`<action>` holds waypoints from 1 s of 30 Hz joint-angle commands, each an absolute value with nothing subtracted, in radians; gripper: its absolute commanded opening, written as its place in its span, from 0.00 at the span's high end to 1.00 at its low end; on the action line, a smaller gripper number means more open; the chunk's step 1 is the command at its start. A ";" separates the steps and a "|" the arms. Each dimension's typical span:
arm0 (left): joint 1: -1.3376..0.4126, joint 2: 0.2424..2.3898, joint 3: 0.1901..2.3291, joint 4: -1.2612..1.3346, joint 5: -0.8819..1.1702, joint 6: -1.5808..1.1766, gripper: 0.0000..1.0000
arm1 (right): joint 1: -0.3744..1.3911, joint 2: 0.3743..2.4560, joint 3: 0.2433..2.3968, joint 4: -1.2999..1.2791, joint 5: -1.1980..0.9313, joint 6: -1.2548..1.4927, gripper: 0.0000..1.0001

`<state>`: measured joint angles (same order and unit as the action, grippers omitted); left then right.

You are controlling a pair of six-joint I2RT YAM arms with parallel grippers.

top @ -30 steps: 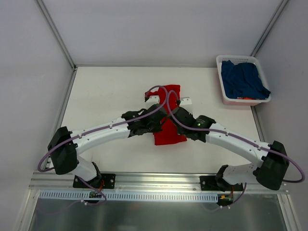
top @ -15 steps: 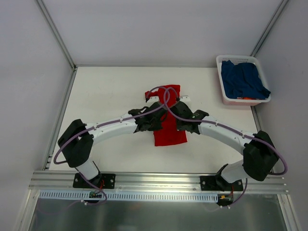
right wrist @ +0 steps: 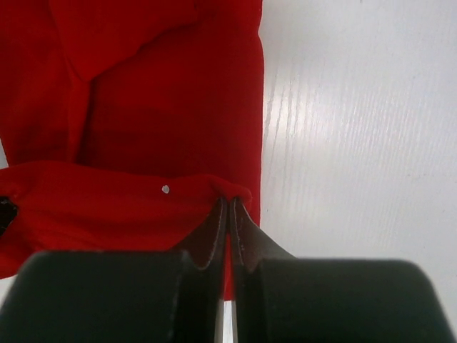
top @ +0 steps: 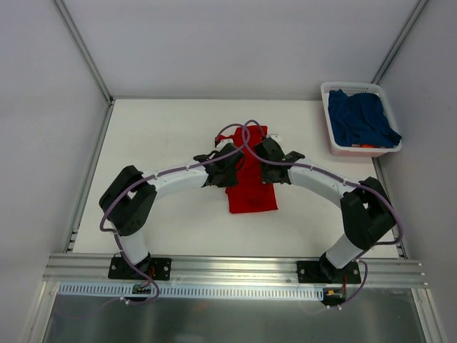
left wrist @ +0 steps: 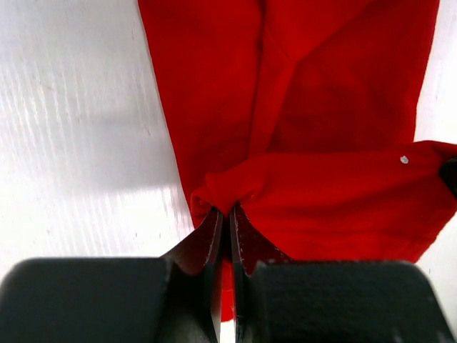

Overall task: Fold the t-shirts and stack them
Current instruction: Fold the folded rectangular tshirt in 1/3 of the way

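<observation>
The red t-shirt (top: 250, 187) lies as a narrow strip in the middle of the table. My left gripper (top: 223, 152) is shut on its left edge (left wrist: 214, 189), and my right gripper (top: 273, 149) is shut on its right edge (right wrist: 235, 187). Both hold a fold of the cloth lifted over the middle of the strip; the wrist views show this lifted fold (left wrist: 343, 204) stretched between the two grippers. The navy t-shirt (top: 360, 118) lies crumpled in the white basket (top: 332, 139) at the back right.
The basket stands against the table's right edge. Bare white table (top: 157, 136) lies left of the red shirt. Purple cables (top: 243, 139) loop over both wrists above the shirt. Metal frame rails run along the table's sides.
Both grippers have moved away from the near edge towards the back of the table, carrying the pinched red cloth over the shirt. Both arms have stretched further forward.
</observation>
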<state>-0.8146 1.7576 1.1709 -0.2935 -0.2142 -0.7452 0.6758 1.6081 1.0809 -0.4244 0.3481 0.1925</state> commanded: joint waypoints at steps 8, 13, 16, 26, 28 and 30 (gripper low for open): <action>-0.758 1.848 1.281 -0.261 -0.170 -0.673 0.99 | 0.612 1.715 1.206 -0.399 0.307 0.127 1.00; -0.746 1.878 1.298 -0.261 -0.170 -0.663 0.22 | 0.601 1.741 1.215 -0.400 0.307 0.126 0.56; -0.744 1.875 1.292 -0.259 -0.173 -0.663 0.01 | 0.601 1.732 1.209 -0.402 0.307 0.123 0.49; -0.744 1.711 1.157 -0.261 -0.190 -0.693 0.01 | 0.636 1.565 1.169 -0.475 0.336 0.141 0.45; -0.744 1.660 1.106 -0.259 -0.193 -0.709 0.01 | 0.669 1.536 1.157 -0.485 0.341 0.158 0.45; -0.744 1.625 1.071 -0.262 -0.202 -0.725 0.01 | 0.695 1.526 1.141 -0.486 0.339 0.172 0.45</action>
<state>-0.7509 1.7180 1.1126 -0.2604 -0.1848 -0.6941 0.6495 1.5764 1.1618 -0.4538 0.3248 0.1413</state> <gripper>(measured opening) 0.990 0.547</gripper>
